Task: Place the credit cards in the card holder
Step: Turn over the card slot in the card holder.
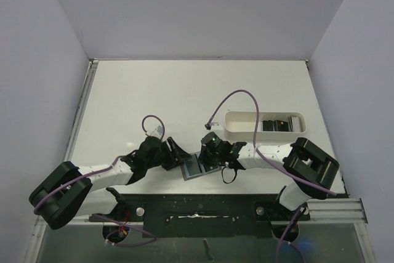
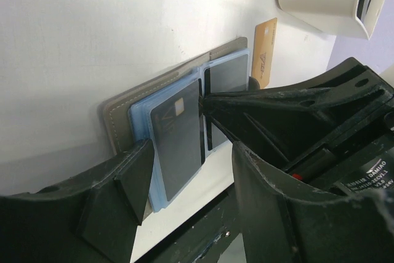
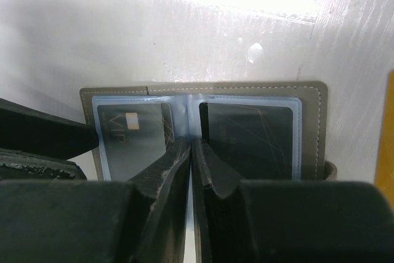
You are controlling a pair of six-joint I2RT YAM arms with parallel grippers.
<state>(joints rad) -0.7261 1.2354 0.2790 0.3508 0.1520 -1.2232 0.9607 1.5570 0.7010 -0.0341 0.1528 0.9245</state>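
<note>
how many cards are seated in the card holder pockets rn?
2. A card with a chip sits in one pocket of the card holder; a plain dark card sits in the facing pocket. More could be stacked out of sight behind them.

Open card holder (image 3: 311,93), two cards (image 3: 249,137) pocketed

— Any lettering you can read?
— You get "VIP" on the dark card (image 3: 132,140) in the card holder's (image 3: 311,90) left pocket, and upside-down "DAMIAO" on a label (image 2: 364,173) right of it.
</note>
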